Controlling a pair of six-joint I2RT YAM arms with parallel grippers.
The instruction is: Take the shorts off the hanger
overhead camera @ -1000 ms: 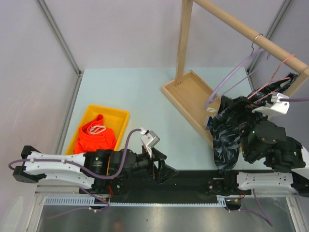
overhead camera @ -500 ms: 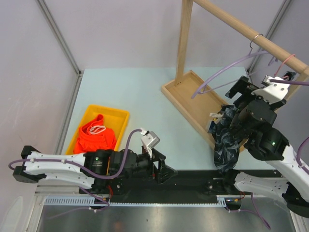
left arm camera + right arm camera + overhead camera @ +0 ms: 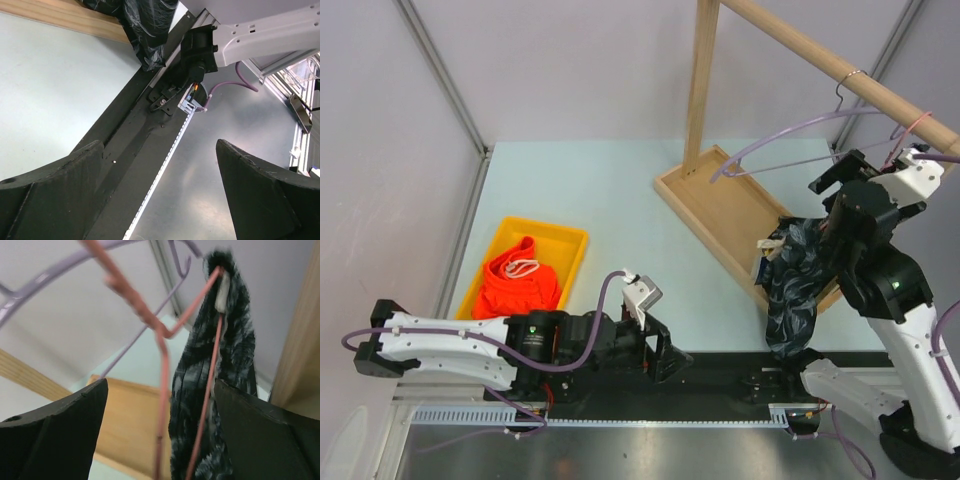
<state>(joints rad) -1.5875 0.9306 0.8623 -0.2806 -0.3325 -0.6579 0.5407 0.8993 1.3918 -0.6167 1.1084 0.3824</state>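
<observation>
The dark navy-black mottled shorts [image 3: 792, 285] hang from a pink wire hanger [image 3: 912, 128] on the wooden rod [image 3: 820, 55], draping over the rack's base. My right gripper [image 3: 840, 175] is raised beside the hanger, open. In the right wrist view the gripper [image 3: 160, 385] has the pink hanger wire [image 3: 162, 355] and the edge of the dark shorts [image 3: 235, 340] between its open jaws. The orange shorts [image 3: 518, 282] with a white drawstring lie in a yellow tray. My left gripper [image 3: 665, 358] is open and empty, well above the black base rail [image 3: 130, 150].
A purple hanger [image 3: 790, 150] hangs bare on the rod and shows in the right wrist view [image 3: 142, 330]. The wooden rack has an upright post [image 3: 700, 85] and a tray-like base [image 3: 715, 200]. The yellow tray [image 3: 570, 235] sits front left. Frame walls stand at left and right.
My right arm has moved right and turned beside the hanger near the rod. The shorts now hang straighter. My left gripper has shifted slightly right.
</observation>
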